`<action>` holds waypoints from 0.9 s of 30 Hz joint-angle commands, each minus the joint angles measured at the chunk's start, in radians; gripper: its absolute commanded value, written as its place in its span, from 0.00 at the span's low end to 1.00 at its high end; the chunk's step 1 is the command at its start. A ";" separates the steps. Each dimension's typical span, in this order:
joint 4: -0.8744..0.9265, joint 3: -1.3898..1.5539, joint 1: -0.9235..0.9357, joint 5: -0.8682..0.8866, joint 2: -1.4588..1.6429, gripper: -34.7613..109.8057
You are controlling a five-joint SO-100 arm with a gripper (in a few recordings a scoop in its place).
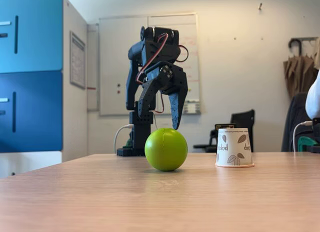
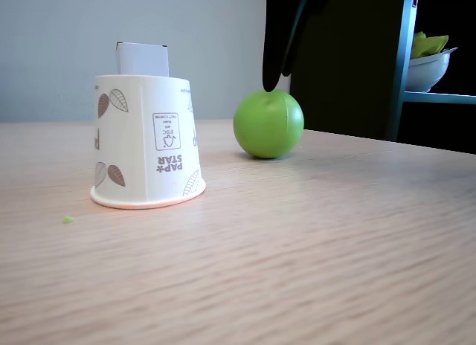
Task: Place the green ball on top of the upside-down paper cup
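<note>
The green ball (image 1: 166, 149) rests on the wooden table (image 1: 100, 197), left of the upside-down paper cup (image 1: 234, 147), with a gap between them. My black gripper (image 1: 159, 121) hangs open just over the ball, its longer finger's tip nearly at the ball's top right and nothing between the fingers. From the other side, in another fixed view, the cup (image 2: 145, 140) stands near on the left with its wide rim down. There the ball (image 2: 268, 124) lies farther back to its right, and a dark fingertip (image 2: 273, 81) reaches down to the top of the ball.
A blue cabinet (image 1: 31, 72) stands at the left and a whiteboard (image 1: 120, 62) behind the arm. Part of another robot arm shows at the right edge. A shelf with a bowl (image 2: 428, 66) is at the right. A tiny green crumb (image 2: 68, 219) lies on the table near the cup.
</note>
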 commanded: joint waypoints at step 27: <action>-0.054 -0.152 -0.012 0.044 -0.244 0.54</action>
